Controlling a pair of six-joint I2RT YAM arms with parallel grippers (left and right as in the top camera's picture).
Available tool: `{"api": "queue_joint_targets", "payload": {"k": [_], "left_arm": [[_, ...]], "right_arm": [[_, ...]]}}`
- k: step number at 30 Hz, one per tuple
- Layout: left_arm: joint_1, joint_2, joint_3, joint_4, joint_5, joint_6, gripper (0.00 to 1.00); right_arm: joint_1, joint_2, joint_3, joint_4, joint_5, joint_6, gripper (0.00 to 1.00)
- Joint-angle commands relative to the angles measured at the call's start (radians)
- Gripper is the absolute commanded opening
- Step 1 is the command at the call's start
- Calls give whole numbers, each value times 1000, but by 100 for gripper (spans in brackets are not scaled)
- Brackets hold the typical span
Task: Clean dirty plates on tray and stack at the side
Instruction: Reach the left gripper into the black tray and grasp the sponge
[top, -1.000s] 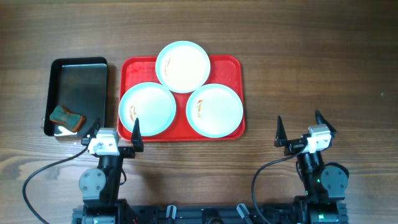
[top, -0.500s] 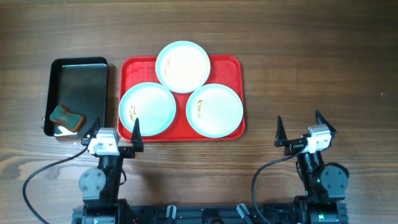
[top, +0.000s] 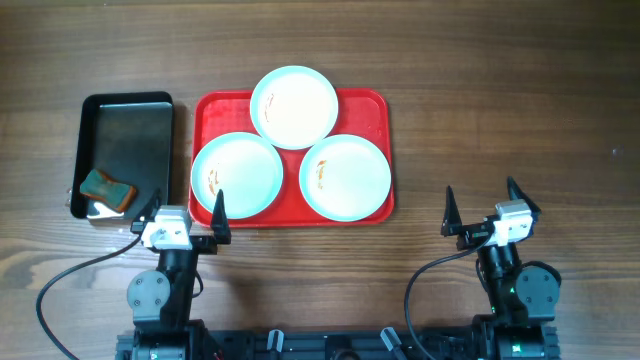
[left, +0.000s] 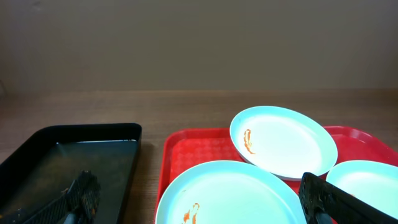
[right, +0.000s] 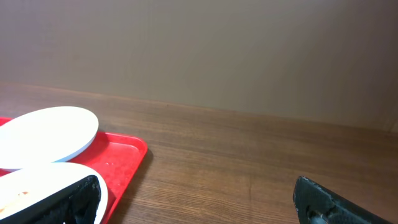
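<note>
From above, on the brown wooden counter (top: 500, 80), the large flat red plastic tray (top: 375, 105) lies in the middle. It carries three round pale mint-white plates with light blue rims: the far plate (top: 293, 107), which overhangs the tray's far rim, the near-left plate (top: 237, 175), which lies close to its left rim, and the near-right plate (top: 345, 177). Each shows a small brown smear. Just left of the tray lies a smaller, deeper black metal tray (top: 125, 130) with a brown-and-teal sponge (top: 107, 187) in its near corner. The left claw (top: 185, 212) and the right claw (top: 484, 205) sit at the near edge of the counter, each with its jaws spread apart and holding nothing. In the left wrist view, the dark fingers (left: 84, 196) frame the black tray on one side and the near-left plate on the other. The far plate seems to rest on the near plates' edges, with an orange-brown streak on its left half. In the right wrist view, only the edges of two plates and a corner of the red tray show at the left, with bare wood to the right. No cleaning looks begun, so the step in hand is probably fetching the sponge. The left claw is the nearer one and should come down over the sponge's middle and close firmly, clear of the black tray's wall. Taking the far plate first would be wise, since it lies on top, with the right claw steadying its rim while the smear is wiped.
</note>
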Motion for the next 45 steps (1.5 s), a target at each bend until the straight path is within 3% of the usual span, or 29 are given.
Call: {"api": "queue_joint_targets", "payload": {"k": [1,31,34,37,39,41,45], "left_arm": [[8,-6,-2,-10,-17,22,100],[8,-6,-2,-10,-12,21,100],[7,-6,-2,17,233,-148,100],[6,-6,-2,27,708,-406,100],[6,-6,-2,43,882,-466,100],[6,-6,-2,80,933,-484,100],[7,-6,-1,522,885,-749,100]], "right_arm": [[-5,-3,-1,5,14,-11,100],[-5,-3,-1,5,14,-11,100],[-5,-3,-1,5,14,-11,100],[-5,-3,-1,5,14,-11,100],[-5,-3,-1,5,14,-11,100],[-5,-3,-1,5,14,-11,100],[-5,-3,-1,5,14,-11,100]]}}
